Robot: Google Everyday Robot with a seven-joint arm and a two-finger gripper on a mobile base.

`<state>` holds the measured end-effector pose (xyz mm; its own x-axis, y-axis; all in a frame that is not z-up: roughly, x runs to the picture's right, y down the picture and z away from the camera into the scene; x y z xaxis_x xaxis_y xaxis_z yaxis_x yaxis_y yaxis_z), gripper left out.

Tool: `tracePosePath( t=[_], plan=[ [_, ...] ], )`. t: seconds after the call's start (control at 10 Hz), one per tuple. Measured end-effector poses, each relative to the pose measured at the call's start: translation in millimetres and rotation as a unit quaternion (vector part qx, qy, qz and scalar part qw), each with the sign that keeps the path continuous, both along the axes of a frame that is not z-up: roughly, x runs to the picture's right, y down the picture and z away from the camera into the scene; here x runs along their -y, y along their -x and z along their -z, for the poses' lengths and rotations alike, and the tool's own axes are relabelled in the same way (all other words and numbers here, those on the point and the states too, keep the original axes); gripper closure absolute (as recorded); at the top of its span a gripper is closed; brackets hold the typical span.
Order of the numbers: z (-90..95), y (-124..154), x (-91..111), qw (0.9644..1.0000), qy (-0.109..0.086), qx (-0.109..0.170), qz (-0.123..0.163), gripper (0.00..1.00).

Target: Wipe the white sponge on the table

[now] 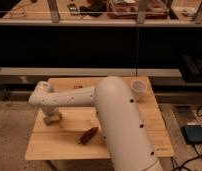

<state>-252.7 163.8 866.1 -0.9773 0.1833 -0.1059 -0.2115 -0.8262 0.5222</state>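
1. The table (pixel 144 137), a light bamboo-coloured top of long planks, fills the lower middle of the camera view. It stands on a speckled floor, with a dark wall and a pale horizontal rail behind it at 12 o'clock.
2. The robot arm (pixel 116 120) is a thick white tube. It rises from the 5 o'clock edge of the view, bends over the table's centre, and runs toward 9 o'clock as a thinner perforated link ending in an elbow above the table's left part.
3. A blue-grey box (pixel 194 135) lies on the floor at 3 o'clock of the table, apart from it, with dark cables beside it.
4. A white cup (pixel 138 89) stands upright near the table's far right corner, at about 1 o'clock from the table's centre, just beside the arm's upper bulge.
5. A reddish-brown elongated item (pixel 88 135) lies tilted on the planks at 6 o'clock of the thin link, close to the arm's thick part.
6. The gripper (pixel 52 119) hangs below the elbow at 9 o'clock of the table's centre, down at the tabletop. Its fingers are drawn fully together.
7. The white sponge (pixel 53 120) is a small pale block on the table; whether or not the gripper's fingers have hold of it cannot be told.
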Motion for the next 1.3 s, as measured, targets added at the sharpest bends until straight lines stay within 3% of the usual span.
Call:
tracePosePath(
  t=[0.4,0.5,0.7,1.0,1.3],
  plan=[
    [37.7,-57,-48,0.998,0.036,-0.052,-0.012,1.0],
    [45.4,-77,-56,0.996,0.044,-0.072,-0.029,1.0],
    [51.9,-126,-49,0.9892,0.042,-0.117,-0.078,1.0],
    [32.1,-177,-21,0.978,0.034,-0.159,-0.131,1.0],
    [-21.1,-185,3,0.9736,0.034,-0.174,-0.144,1.0]
  ],
)
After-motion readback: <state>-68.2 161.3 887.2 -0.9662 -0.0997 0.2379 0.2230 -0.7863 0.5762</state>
